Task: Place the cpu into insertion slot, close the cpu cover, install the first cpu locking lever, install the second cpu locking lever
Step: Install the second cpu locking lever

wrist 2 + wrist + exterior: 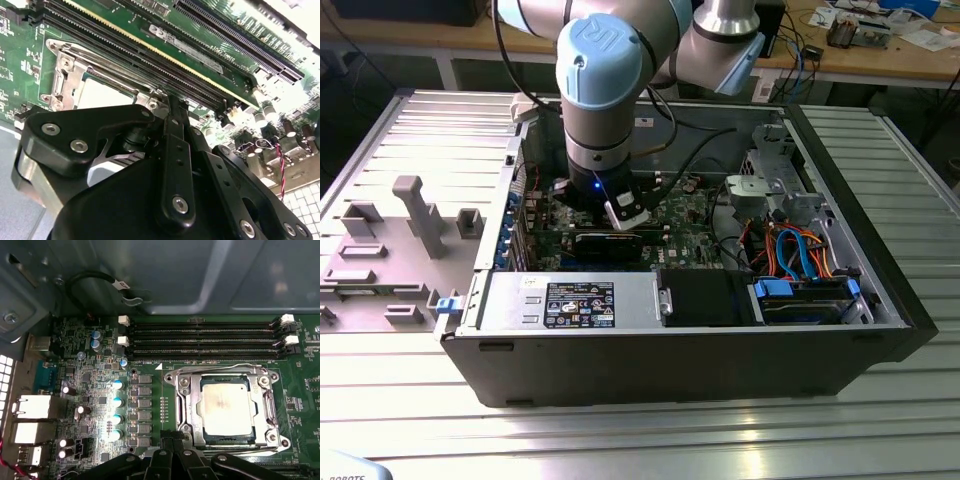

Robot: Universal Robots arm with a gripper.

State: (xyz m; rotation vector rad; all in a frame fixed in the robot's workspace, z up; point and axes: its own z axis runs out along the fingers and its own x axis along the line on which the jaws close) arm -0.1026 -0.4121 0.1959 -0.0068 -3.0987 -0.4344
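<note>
Your arm (605, 100) is down inside the open PC case (880, 270), wrist over the motherboard (690, 235) and just behind the black expansion card (610, 245).

In the first wrist view the cpu (225, 407) sits flat in the slot (186, 410), silver face up. The cover (270, 412) is down around it, framing the chip on all sides. A thin wire lever (220, 368) runs along the socket's 12 o'clock edge, beside the memory slots (200, 340). Can't tell whether it's latched.

The gripper (172, 440) is at the socket's 7 o'clock corner, right at the frame edge. Its fingertips meet in a narrow point, closed with nothing between them. Whether they touch the frame, you can't tell.

The second wrist view agrees: the fingers (176, 120) are pinched together just beside the socket corner, the cpu's pale face (102, 95) next to them.
</note>
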